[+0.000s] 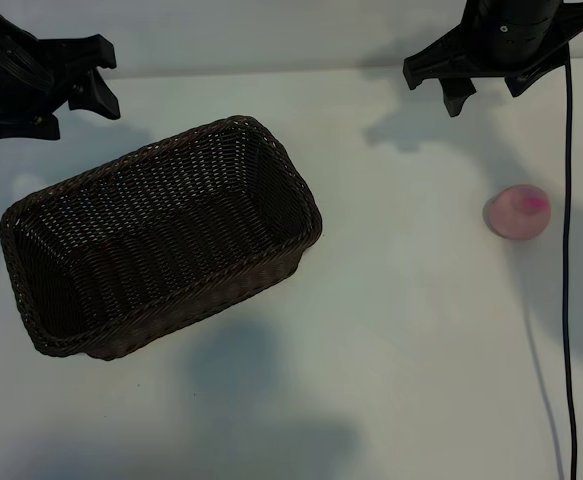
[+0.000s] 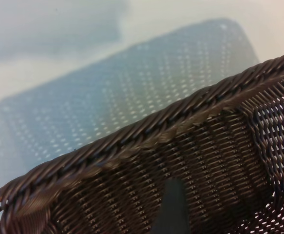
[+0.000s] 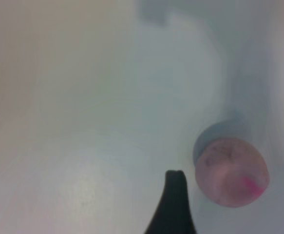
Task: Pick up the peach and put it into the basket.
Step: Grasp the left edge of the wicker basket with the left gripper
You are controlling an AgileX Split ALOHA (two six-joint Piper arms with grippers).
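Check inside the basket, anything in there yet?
Nothing visible inside the basket: only bare wicker floor and walls. The peach sits on the table, well off to the side near the right claw. The inner face of the near wall is hidden.

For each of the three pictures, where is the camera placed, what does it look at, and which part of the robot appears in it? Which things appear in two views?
Exterior view: steeply from above the white table; shows the dark-brown woven wicker basket, the small pale-pink peach, the left gripper and right gripper, both open.
Left wrist view: on the left arm, facing the basket's braided rim; one dark fingertip shows.
Right wrist view: on the right arm, facing down at the peach; one dark fingertip shows.
Shared: basket in exterior and left wrist; peach in exterior and right wrist.
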